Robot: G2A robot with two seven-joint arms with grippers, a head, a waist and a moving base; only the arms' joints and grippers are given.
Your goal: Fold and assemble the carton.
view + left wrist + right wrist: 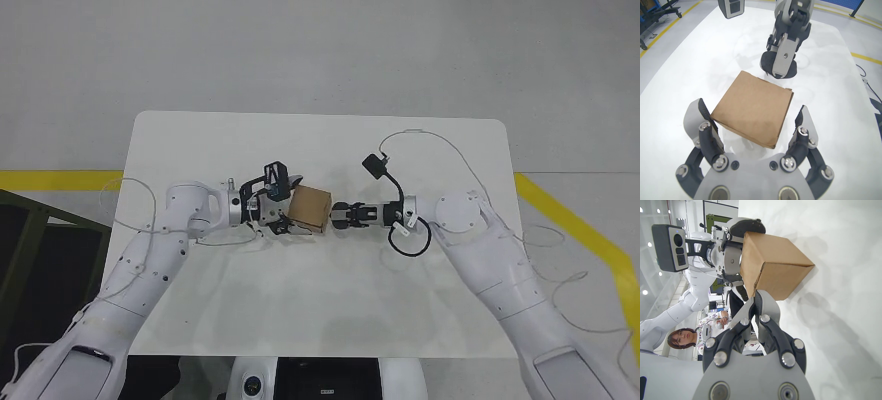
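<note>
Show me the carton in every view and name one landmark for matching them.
Top view: carton at the table centre, between left gripper and right gripper.
Left wrist view: carton between the left gripper's open fingers, right gripper just beyond.
Right wrist view: carton ahead of the shut right gripper, left gripper straddling its far side.
Shared landmark: the shut right gripper tip by the carton.

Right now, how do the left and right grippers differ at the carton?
The left gripper is open; the right gripper is shut. The left gripper's fingers sit either side of the carton; the right gripper's tips meet at its opposite edge. Both face the carton, from opposite sides.
</note>
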